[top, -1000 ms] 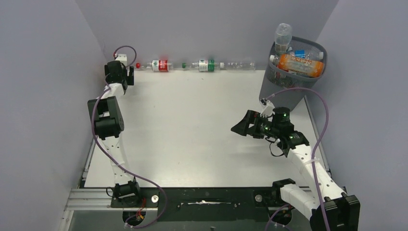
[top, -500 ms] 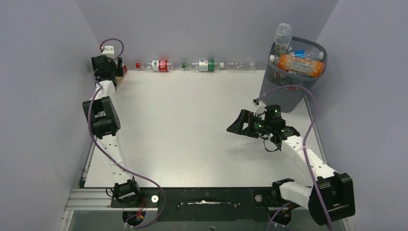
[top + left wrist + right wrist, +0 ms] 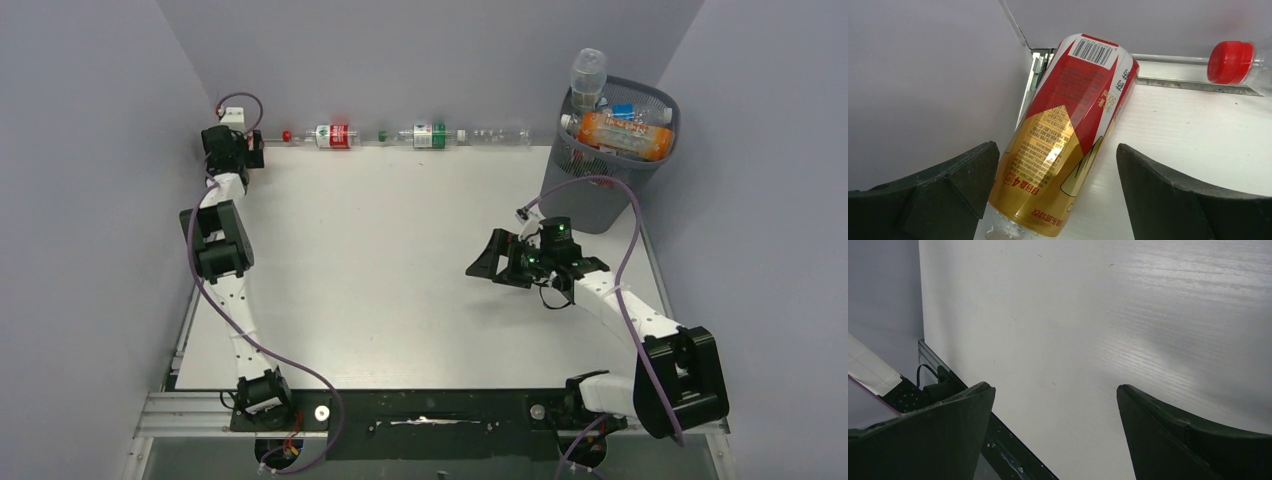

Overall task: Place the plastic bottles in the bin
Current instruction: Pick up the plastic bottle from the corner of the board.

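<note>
Red-and-gold bottle [image 3: 1068, 125] lies on its side in the surface's [image 3: 380, 250] far-left corner, long axis running away between the spread left pincer [image 3: 1056, 152] fingers, so left arm is nearer; right pincer [image 3: 490, 266] spread, empty, mid-surface near bin [image 3: 590, 195]

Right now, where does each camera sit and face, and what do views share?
Top external: above and behind the bases, looking down on the table and bin; both arms show.
Left wrist: far-left corner, facing a red-and-gold bottle between fingers of the open left gripper.
Right wrist: mid-table, facing the table past the open right gripper.
Shared: red-capped bottle, top and left wrist.
</note>
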Robot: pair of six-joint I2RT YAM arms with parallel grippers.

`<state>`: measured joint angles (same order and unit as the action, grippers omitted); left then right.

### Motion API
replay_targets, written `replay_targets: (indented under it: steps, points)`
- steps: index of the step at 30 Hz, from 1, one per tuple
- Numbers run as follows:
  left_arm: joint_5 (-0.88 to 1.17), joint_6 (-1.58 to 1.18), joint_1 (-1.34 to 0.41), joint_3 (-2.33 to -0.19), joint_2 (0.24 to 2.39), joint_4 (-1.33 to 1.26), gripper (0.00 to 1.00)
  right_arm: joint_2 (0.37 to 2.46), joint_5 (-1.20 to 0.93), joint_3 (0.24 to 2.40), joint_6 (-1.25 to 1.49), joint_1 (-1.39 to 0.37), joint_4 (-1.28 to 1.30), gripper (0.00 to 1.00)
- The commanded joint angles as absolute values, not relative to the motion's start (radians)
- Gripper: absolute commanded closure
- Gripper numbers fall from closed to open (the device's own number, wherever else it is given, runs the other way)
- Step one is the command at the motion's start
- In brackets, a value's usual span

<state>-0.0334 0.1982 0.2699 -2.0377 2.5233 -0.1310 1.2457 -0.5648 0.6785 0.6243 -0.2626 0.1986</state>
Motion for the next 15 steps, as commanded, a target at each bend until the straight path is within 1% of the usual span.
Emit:
replay_targets:
  steps: [1,15]
  points:
    - [0.001,0.190,0.291,-2.105,2.536,-0.193,0.10,1.266,-0.599,0.705,0.632,-0.273,0.115,0.02]
    - [0.036,0.184,0.290,-2.060,2.560,-0.163,0.11,1.289,-0.590,0.710,0.638,-0.293,0.097,0.01]
